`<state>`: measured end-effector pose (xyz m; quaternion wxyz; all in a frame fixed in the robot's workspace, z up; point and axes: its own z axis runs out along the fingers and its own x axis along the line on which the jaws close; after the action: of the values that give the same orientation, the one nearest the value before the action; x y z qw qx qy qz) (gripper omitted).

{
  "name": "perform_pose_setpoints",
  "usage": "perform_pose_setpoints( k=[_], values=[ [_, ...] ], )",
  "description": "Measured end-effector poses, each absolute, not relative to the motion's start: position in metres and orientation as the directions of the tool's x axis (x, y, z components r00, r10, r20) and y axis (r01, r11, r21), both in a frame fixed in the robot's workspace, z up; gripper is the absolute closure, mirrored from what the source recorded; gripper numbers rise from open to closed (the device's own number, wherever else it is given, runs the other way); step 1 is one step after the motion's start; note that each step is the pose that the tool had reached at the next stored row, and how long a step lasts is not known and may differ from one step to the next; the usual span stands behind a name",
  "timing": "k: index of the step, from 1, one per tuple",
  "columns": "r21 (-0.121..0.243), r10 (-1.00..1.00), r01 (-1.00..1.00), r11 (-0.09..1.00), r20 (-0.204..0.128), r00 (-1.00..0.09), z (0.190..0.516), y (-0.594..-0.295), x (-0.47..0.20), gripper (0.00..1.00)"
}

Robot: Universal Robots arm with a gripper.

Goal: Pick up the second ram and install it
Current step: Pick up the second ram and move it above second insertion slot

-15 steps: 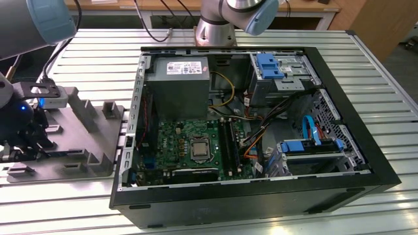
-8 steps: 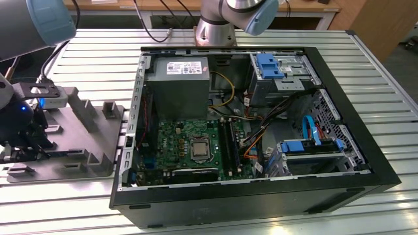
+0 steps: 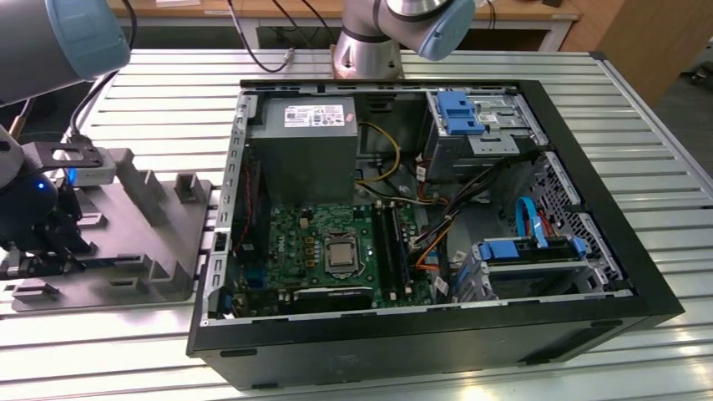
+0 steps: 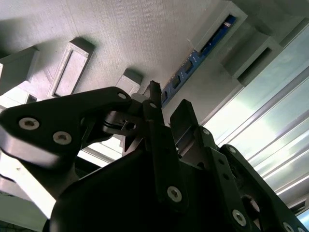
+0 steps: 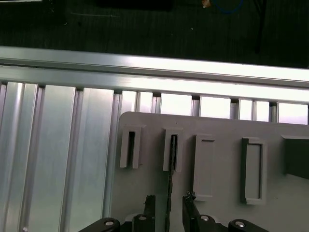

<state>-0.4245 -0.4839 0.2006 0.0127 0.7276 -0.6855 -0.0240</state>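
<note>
Spanning the scene, a slatted aluminium table [image 3: 624, 92] carries a grey slotted fixture [image 3: 134, 242] on the exterior view's left, where the arm's gripper [image 5: 169, 205] hangs low. Its fingers [image 5: 149, 210] stand apart and grasp nothing, one on each side of the second ram [image 5: 170, 169], with a sliver of gap on both flanks in the first wrist view. The blue stick stands on edge in a narrow fixture slot, its row of black chips showing in the second wrist view. It looks light, thin and stiff but fragile. The flat faces near mid-length seem the safest place to pinch, clear of the contact edge sunk in the slot.

Room is scarce. The open computer case [image 3: 446, 347] walls in the motherboard [image 3: 323, 242], with a drive cage [image 3: 479, 125] and loose cables [image 3: 446, 225] crowding its long black slots [image 3: 390, 242]. At the fixture, raised slot walls stand just beside the stick, so the free way out appears to be straight up.
</note>
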Motion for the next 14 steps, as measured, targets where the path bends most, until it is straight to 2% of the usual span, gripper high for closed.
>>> perform_pose_setpoints(
  k=[4, 6, 8, 9, 14],
  values=[
    [0.052, -0.998, -0.997, -0.060, -0.017, 0.059, 0.2005, -0.4839, -0.4245, 0.64],
    [0.052, -0.998, -0.997, -0.060, -0.017, 0.059, 0.2004, -0.4839, -0.4245, 0.72],
    [0.052, -0.998, -0.997, -0.060, -0.017, 0.059, 0.2003, -0.4839, -0.4245, 0.72],
    [0.052, -0.998, -0.997, -0.060, -0.017, 0.059, 0.2002, -0.4839, -0.4245, 0.79],
    [0.052, -0.998, -0.997, -0.060, -0.017, 0.059, 0.2000, -0.4839, -0.4245, 0.79]
  ],
)
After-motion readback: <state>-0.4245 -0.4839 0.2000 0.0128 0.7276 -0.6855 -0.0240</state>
